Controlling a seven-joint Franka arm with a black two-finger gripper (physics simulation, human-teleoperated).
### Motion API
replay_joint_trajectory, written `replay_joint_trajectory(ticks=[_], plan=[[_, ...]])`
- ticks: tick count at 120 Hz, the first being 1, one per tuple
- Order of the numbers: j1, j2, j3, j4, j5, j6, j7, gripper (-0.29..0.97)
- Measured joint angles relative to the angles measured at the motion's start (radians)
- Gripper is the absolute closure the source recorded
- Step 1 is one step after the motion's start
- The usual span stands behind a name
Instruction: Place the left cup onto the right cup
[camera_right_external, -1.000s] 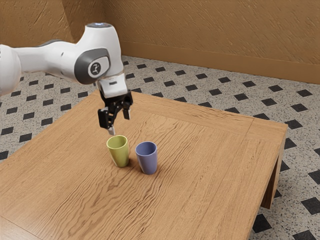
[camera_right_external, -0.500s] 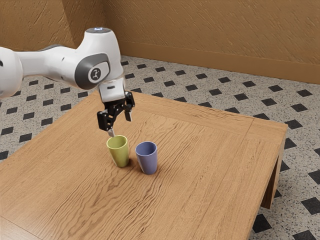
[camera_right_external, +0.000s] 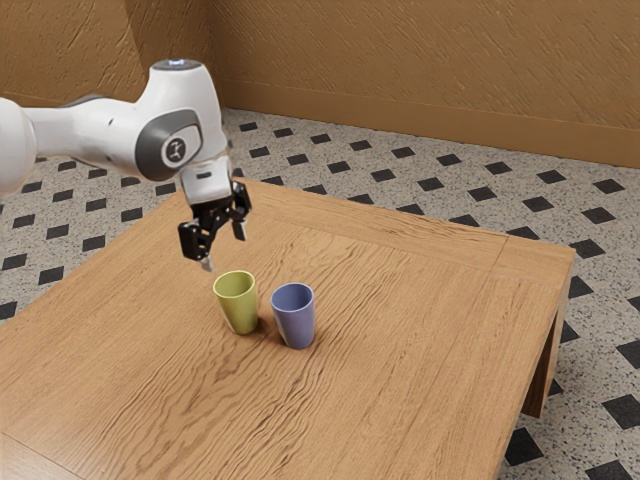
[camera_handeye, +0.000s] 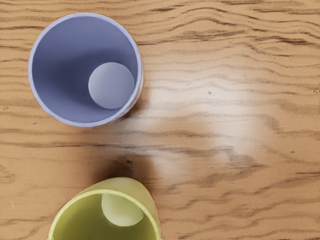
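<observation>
The tool (camera_right_external: 214, 243) is hanging open above the worktop (camera_right_external: 420, 340), its black fingers spread and gripping nothing. The green cup (camera_right_external: 237, 301) is standing upright just below it and a little toward the exterior view's right, apart from the fingertips. The blue cup (camera_right_external: 293, 314) is standing just beside the green one, further to the exterior view's right, with a narrow gap between them.

In the wrist view the green cup (camera_handeye: 107, 215) and the blue cup (camera_handeye: 85, 70) are both showing their open mouths and round flat bottoms. Both are smooth, matte, thin-walled and tapering toward the base. The worktop (camera_handeye: 230, 125) is showing a wavy oak-like grain with a soft sheen. Beyond it, a speckled floor (camera_right_external: 470, 165) with small black diamond tiles is meeting a wood-panelled wall (camera_right_external: 420, 50).
</observation>
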Motion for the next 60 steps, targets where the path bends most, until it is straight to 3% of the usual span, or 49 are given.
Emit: replay_joint_trajectory(ticks=[60], plan=[[0.030,0.026,0.000,-0.047,0.006,0.044,0.020,0.00]])
